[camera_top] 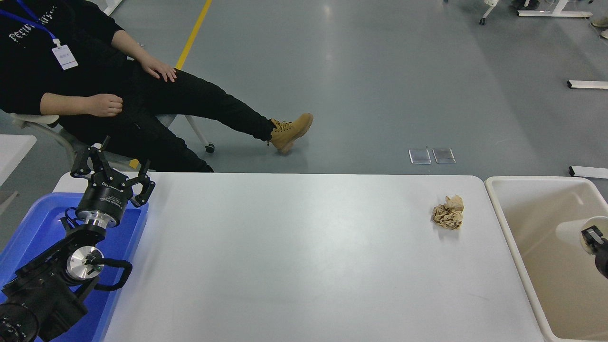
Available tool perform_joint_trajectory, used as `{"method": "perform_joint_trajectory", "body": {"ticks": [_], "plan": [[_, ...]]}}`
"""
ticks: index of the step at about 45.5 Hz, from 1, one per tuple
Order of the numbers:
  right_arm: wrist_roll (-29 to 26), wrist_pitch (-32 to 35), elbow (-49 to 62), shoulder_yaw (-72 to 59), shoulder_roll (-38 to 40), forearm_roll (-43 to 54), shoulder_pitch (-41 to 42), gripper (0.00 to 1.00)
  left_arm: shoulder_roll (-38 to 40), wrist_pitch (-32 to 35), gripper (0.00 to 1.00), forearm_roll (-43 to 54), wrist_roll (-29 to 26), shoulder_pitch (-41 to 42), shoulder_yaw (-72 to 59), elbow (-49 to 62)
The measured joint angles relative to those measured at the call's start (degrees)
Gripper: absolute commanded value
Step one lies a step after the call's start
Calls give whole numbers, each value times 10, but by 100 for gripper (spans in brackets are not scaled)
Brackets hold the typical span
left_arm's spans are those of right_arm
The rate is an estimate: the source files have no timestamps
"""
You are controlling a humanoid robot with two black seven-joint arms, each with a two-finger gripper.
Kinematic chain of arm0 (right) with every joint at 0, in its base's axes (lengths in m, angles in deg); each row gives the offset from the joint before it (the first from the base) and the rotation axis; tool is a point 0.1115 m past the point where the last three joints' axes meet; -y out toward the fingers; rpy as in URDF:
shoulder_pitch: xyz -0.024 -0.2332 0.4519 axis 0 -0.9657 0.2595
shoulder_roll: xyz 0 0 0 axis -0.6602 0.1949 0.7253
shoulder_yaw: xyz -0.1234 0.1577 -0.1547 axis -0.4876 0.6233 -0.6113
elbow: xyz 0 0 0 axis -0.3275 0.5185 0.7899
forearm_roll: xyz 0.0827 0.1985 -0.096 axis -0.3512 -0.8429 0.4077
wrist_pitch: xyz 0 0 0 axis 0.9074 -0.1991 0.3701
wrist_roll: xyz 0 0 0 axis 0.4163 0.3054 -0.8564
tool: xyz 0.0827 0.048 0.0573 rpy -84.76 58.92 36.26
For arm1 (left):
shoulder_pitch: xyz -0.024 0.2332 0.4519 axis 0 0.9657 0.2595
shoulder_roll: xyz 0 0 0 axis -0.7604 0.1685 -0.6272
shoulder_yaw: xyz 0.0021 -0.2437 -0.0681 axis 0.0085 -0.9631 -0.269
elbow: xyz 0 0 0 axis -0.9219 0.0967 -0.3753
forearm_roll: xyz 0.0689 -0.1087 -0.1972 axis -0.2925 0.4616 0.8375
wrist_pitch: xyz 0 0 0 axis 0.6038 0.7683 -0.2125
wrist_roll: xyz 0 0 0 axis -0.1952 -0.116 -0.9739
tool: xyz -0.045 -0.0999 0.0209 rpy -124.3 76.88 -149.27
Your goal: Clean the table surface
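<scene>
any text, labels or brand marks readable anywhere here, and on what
None can be read.
White print on the left tool collar: too small and blurred.
White lettering on the person's black top: blurred and partly cut off.
Nothing printed shows on the table surface, blue tray or beige bin.

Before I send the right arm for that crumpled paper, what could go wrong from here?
1. The crumpled brown paper is light and loose on the table surface; a low approach may push it rather than grasp it.
2. The right gripper sits over the beige bin, whose rim stands between them and could catch the arm.
</scene>
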Motion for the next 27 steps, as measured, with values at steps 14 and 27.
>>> {"method": "perform_joint_trajectory", "body": {"ticks": [14,27], "plan": [[0,-24,-2,-2,-4,-1,-2,53,0,0,100,0,0,0,0,0],[1,-41,-4,3,-4,-1,-5,87,0,0,100,0,0,0,0,0]]}}
